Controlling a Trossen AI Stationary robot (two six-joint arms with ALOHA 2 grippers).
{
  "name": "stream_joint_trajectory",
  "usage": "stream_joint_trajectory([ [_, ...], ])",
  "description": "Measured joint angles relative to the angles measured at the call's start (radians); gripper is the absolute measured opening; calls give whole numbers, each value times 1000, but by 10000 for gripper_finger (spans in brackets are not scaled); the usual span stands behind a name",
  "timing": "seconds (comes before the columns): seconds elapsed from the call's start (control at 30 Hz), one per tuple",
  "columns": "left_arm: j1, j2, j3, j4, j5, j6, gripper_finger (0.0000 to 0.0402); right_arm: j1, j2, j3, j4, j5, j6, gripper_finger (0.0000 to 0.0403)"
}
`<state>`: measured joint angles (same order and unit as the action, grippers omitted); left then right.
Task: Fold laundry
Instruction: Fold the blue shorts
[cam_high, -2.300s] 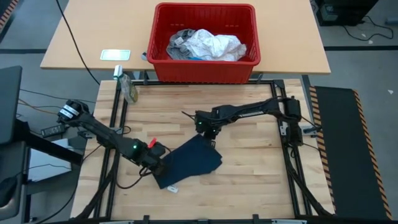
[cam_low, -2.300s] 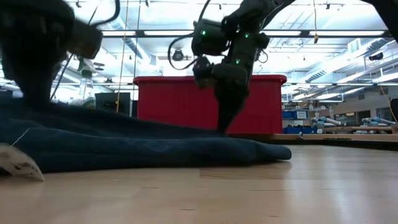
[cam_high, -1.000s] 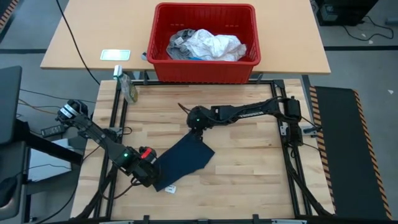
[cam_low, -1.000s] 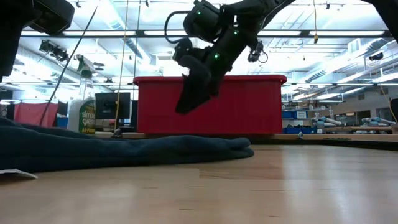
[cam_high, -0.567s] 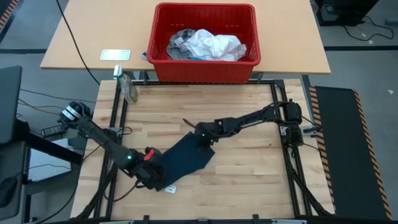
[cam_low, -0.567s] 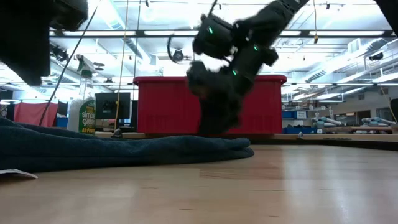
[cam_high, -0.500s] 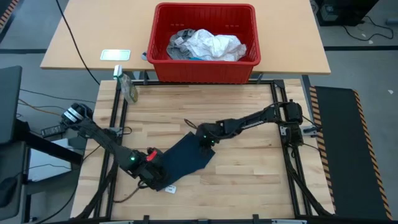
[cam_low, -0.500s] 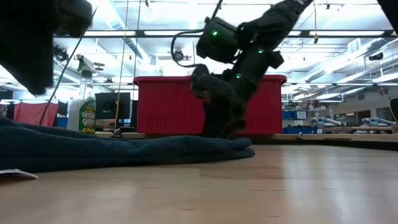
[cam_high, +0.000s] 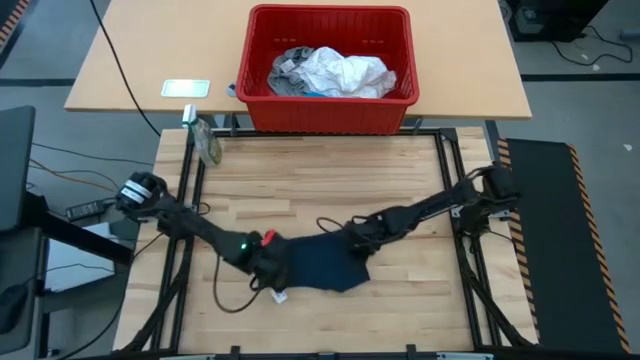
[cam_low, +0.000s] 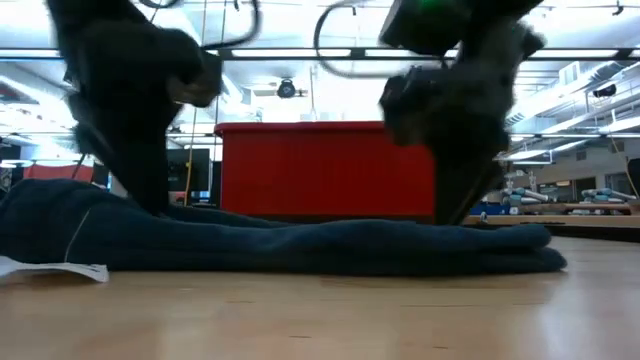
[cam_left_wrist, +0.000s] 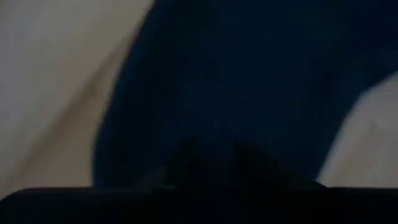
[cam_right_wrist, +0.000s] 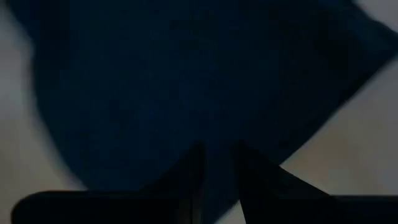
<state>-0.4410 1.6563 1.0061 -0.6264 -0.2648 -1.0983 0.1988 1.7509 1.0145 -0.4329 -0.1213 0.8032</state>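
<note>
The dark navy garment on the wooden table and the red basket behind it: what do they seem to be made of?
The dark navy garment looks like soft, matte woven cloth: it slumps in rounded folds. The red basket looks like rigid, slightly glossy plastic: straight walls with a slotted rim.

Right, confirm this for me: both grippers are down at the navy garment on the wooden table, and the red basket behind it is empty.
Not quite. The red basket is not empty: the high view shows white and grey laundry piled inside it. The rest holds: the left gripper and right gripper are both down at the navy garment on the wooden table.
</note>
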Motion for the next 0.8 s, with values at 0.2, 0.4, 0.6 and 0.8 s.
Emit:
stream_joint_trajectory([
  [0.2,179,-1,0,43,20,282,109,26,-71,0,22,114,-21,91],
  [0.4,350,-20,40,61,193,378,109,-59,-90,1,44,226,-103,91],
  [0.6,388,-109,74,45,244,456,109,-142,-18,1,65,200,-194,91],
  [0.8,354,-169,44,56,240,465,109,-116,65,2,65,161,-172,91],
])
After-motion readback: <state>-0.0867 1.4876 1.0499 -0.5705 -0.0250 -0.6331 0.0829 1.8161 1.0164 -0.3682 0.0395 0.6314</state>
